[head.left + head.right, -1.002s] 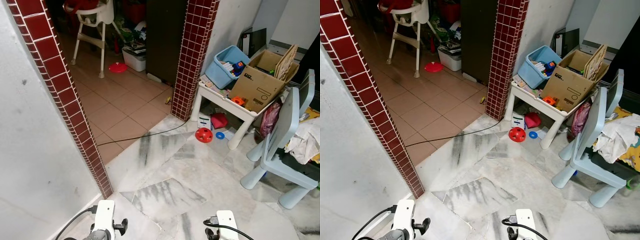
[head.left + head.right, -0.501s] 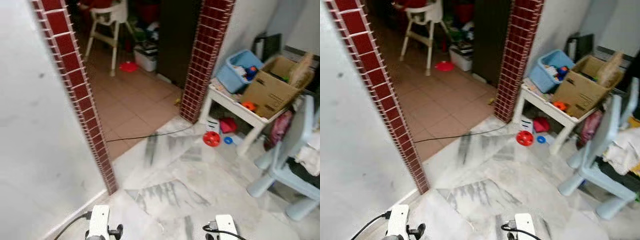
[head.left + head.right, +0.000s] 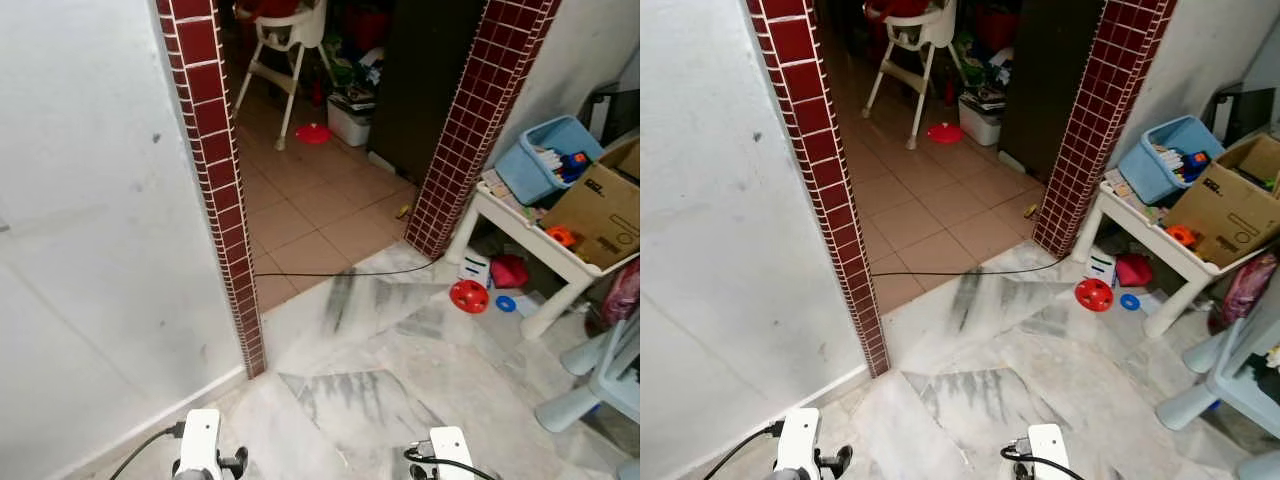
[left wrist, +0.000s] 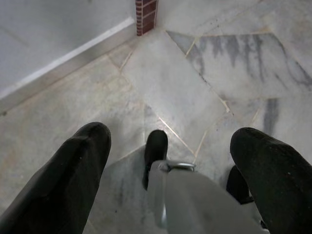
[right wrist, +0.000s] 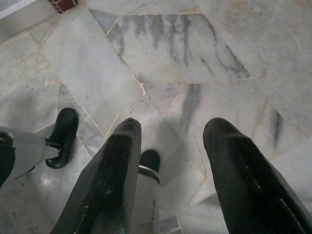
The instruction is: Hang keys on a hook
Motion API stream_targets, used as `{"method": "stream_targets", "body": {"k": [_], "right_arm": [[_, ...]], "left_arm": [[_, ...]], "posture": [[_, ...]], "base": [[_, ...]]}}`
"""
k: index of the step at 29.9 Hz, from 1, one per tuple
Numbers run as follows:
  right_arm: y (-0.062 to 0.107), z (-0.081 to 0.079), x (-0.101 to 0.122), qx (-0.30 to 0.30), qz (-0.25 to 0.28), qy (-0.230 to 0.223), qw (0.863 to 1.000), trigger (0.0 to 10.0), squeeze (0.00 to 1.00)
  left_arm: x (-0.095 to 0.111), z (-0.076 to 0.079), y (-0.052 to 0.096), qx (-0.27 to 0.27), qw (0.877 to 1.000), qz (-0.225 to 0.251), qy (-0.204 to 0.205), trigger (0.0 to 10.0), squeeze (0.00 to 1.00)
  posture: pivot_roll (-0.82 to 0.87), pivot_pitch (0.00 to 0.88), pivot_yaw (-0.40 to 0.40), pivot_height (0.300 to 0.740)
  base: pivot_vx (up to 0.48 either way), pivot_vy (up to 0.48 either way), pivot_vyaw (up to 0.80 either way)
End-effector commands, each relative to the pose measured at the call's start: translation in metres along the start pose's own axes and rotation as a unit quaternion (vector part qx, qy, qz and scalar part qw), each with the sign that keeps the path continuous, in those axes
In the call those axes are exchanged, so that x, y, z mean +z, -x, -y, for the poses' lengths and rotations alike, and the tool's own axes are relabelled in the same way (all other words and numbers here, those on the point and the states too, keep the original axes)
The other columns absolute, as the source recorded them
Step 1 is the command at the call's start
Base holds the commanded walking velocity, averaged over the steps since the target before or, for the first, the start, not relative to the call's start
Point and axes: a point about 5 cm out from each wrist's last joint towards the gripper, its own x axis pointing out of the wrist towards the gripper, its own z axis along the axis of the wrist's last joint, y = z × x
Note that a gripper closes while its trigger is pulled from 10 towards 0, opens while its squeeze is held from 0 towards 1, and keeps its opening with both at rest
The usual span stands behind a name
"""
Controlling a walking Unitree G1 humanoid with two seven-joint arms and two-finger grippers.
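Observation:
My left gripper [image 4: 170,134] hangs low over the marble floor, open, with nothing between its black fingers [image 4: 78,165]. My right gripper [image 5: 173,124] hangs the same way, open and empty, fingers [image 5: 117,165] pointing down at the grey-veined tiles. My own black feet lie below them. In the eye views the white wrist of the left arm [image 3: 200,450] and that of the right arm [image 3: 448,455] sit at the bottom edge. Ahead a bare white wall [image 3: 90,200] ends in a red-tiled pillar [image 3: 215,170].
A second red-tiled pillar [image 3: 490,110] frames a doorway onto a tan tiled floor with a white high chair [image 3: 285,40]. A black cable [image 3: 330,272] crosses the threshold. At right stand a white table [image 3: 520,245] with a blue bin [image 3: 545,160], a cardboard box [image 3: 605,210], and a red ball [image 3: 468,295].
The camera has swung left: the pillars, table and toys have slid right in the picture and the white wall takes up more of the left. Both arms hang as before.

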Motion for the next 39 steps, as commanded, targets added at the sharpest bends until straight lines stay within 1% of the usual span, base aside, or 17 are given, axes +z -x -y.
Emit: {"method": "stream_targets", "body": {"k": [1,13,39], "right_arm": [[-0.0006,-0.0006,0.0023,-0.002,0.004,-0.007,1.0,10.0,0.0],[-0.0007,-0.0017,0.0021,-0.001,0.005,-0.008,1.0,10.0,0.0],[-0.0005,0.0012,0.0027,0.003,0.003,0.005,1.0,10.0,0.0]], "left_arm": [[0.001,-0.0019,0.0001,-0.001,1.0,0.001,-0.001,10.0,0.0],[0.0063,-0.0008,-0.0011,-0.004,1.0,0.007,-0.004,10.0,0.0],[0.0047,0.0006,-0.0007,-0.006,1.0,0.01,-0.001,10.0,0.0]], "posture": [[0.02,0.0,-0.036,0.74],[0.02,0.0,-0.033,0.74],[0.03,0.0,-0.051,0.74]], "base": [[0.0,0.0,0.8],[0.0,0.0,0.8],[0.0,0.0,0.8]]}}
